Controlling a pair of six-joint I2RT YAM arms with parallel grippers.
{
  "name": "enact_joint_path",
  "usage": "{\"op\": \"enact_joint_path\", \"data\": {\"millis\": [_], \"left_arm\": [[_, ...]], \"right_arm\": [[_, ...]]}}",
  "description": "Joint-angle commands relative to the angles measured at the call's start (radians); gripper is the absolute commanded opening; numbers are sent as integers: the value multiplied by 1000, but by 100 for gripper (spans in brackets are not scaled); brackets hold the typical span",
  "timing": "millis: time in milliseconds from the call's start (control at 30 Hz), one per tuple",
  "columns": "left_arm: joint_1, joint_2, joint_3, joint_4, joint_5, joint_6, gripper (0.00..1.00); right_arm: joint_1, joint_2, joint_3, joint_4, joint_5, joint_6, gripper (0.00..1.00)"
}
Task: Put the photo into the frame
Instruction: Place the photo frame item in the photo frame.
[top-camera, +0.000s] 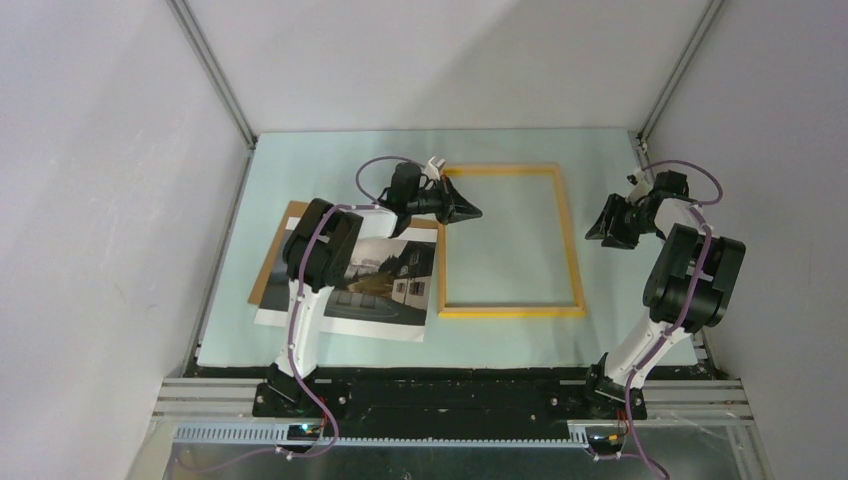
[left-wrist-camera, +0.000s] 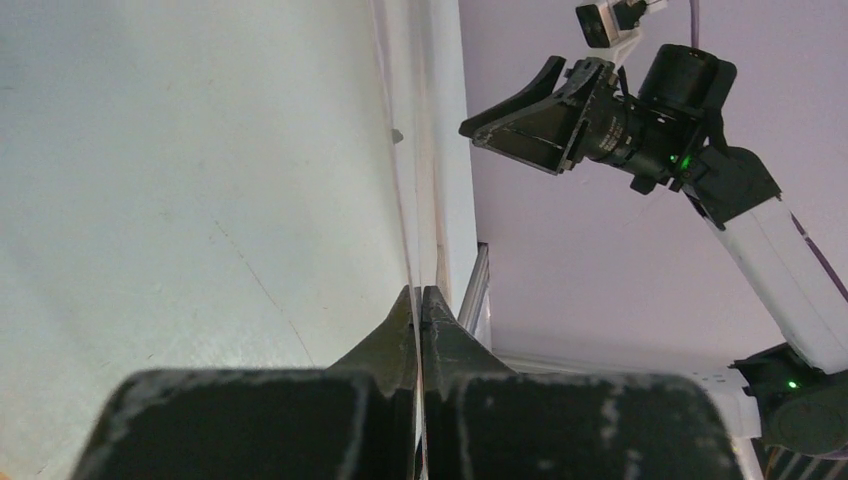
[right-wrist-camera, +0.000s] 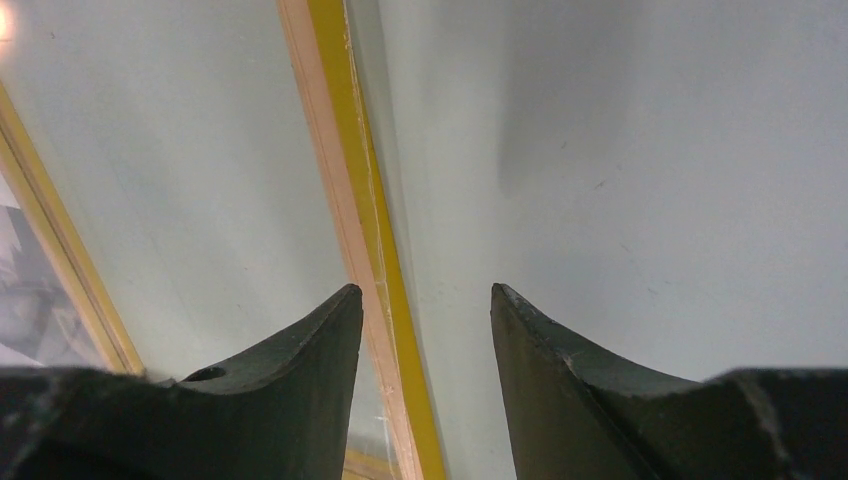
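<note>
On table (top-camera: 520, 345), from above: frame (top-camera: 510, 312) is lying centre, long axis near-to-far; photo (top-camera: 390, 290) is lying just left of it, over backing board (top-camera: 272, 265), nearer left claw (top-camera: 470, 212).
Left wrist view: left claw (left-wrist-camera: 420, 292) is pressing closed, gripping the edge of a thin clear sheet.
Right wrist view: right claw (right-wrist-camera: 425, 290) is hanging parted, frame's right rail showing between its fingers.

Assessed as a laboratory robot cell. White panels (top-camera: 100, 200) on aluminium posts (top-camera: 212, 72), upper left and right, enclose a green mat (top-camera: 330, 160); my arm bases (top-camera: 290, 392) sit on a black plate (top-camera: 450, 400), bottom centre.
</note>
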Motion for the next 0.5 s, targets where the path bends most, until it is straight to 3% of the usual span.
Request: {"op": "enact_joint_path", "data": {"millis": [0,467], "left_arm": [[-1,-70,-14,-12,-26,63,0],[4,-72,-1,-97,-62,110,0]], "right_arm": [[0,15,-4,-2,-20,-13,54],[7,17,-3,-5,-26,-12,55]]}}
